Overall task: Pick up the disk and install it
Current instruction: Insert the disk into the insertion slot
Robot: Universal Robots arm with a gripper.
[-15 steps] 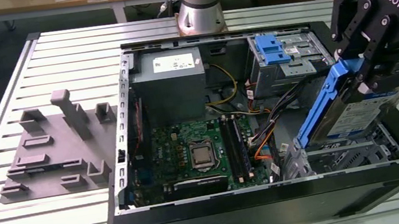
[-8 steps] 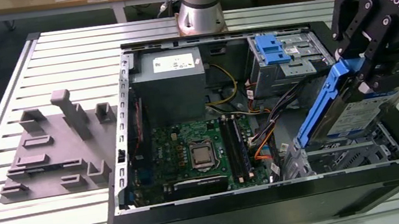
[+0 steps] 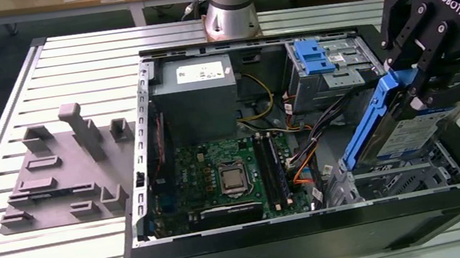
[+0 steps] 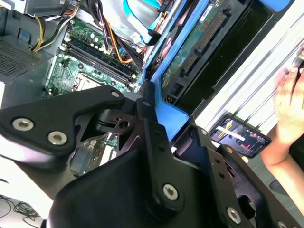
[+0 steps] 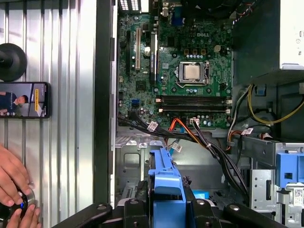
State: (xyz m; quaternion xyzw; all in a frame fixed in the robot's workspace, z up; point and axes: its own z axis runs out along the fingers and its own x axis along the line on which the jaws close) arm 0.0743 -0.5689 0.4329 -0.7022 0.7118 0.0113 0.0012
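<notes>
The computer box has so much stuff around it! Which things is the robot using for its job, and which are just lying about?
For the job:
- disk in its blue frame, held tilted over the open computer case
- end effector, shut on the disk

Just lying about:
- grey plastic block on the table
- phone
- a person's hand
- black knob

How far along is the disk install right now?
Pick-up looks done: the pincer is shut on the disk by its blue carrier and holds it tilted, clear of the table, above the open computer case at the exterior view's right. In hand: carrying it over the metal bay just beneath. Left: the disk is not seated yet; its lower end is still above the bay.
</notes>
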